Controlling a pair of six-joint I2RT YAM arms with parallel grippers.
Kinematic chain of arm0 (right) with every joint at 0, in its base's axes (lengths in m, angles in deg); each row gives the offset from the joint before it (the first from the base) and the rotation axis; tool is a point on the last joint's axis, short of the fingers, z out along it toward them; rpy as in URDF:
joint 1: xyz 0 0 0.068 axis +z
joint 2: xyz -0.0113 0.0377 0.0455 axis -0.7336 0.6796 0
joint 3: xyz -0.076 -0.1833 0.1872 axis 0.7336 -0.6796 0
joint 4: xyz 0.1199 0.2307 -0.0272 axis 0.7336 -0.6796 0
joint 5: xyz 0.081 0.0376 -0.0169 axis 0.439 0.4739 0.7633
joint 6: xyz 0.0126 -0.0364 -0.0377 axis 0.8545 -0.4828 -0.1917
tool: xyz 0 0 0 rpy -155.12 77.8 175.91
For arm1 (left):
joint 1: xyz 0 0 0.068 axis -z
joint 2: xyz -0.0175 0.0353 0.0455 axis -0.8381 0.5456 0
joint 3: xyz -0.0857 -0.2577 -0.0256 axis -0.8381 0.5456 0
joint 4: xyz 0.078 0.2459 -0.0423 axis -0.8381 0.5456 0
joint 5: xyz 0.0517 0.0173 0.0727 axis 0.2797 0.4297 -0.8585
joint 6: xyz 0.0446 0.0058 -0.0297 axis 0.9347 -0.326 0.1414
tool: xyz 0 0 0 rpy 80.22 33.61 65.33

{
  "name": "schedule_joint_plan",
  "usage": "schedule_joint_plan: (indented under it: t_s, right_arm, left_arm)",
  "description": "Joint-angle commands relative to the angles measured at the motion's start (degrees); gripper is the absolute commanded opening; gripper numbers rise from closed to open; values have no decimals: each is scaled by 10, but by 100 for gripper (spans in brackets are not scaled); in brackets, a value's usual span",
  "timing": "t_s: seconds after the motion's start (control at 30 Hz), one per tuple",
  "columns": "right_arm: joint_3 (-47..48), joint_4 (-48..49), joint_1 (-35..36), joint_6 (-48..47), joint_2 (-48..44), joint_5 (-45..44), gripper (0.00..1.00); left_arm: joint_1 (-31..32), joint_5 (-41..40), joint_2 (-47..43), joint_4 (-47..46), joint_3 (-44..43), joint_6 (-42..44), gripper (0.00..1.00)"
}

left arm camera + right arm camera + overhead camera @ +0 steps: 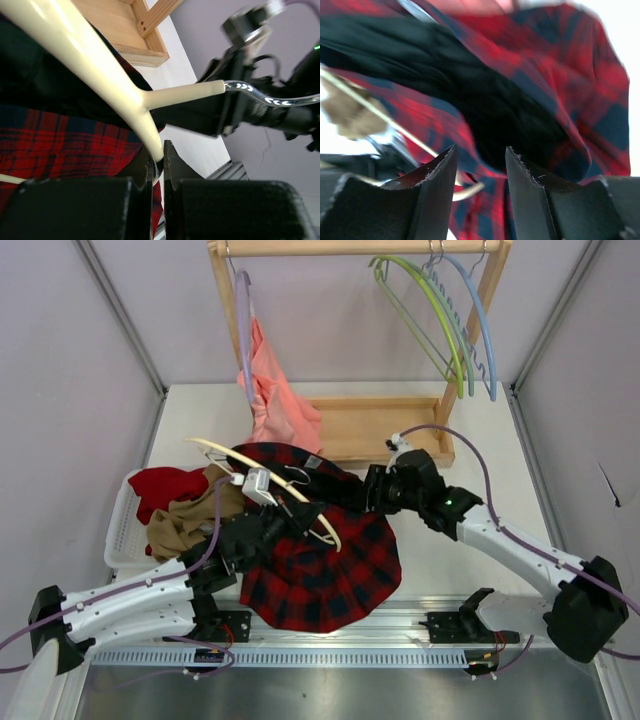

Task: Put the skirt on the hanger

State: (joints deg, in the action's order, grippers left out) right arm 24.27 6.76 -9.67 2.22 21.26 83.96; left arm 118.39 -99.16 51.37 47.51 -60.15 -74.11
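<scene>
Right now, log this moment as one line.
left fingers: shut on hanger | right fingers: open, at skirt | hanger: held over skirt's black waistband | skirt: not yet hung

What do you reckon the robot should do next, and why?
Probably the right gripper should ease forward and close on the skirt. It is open and holds nothing, with the plaid fabric right in front of it. The left gripper is shut on the cream hanger, which sits over the skirt, so the cloth needs gripping next.

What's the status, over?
Left end effector shut on hanger. Right end effector open, at skirt. Skirt under hanger, not hung.
</scene>
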Motion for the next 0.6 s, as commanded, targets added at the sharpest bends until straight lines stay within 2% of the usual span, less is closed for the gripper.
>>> schedule_joint_plan:
  t_s: [0.0, 0.13, 0.3, 0.47, 0.57]
  right_arm:
    - [-4, -25, 30, -3, 34, -49, 50]
    - [-5, -5, 55, 0, 69, -61, 51]
    - [-22, 18, 106, -10, 96, -98, 47]
    - [-66, 33, 113, -4, 109, -112, 42]
    - [-94, 51, 114, -6, 99, -146, 45]
  left_arm:
    - [-5, -5, -16, -34, 0, 7, 0]
    - [-5, -9, -19, -31, 1, 4, 0]
    - [-5, -15, -26, -26, 1, 6, 0]
    - [-5, -21, -36, -13, -7, 9, 0]
    - [-5, -23, -41, -6, -12, 11, 0]
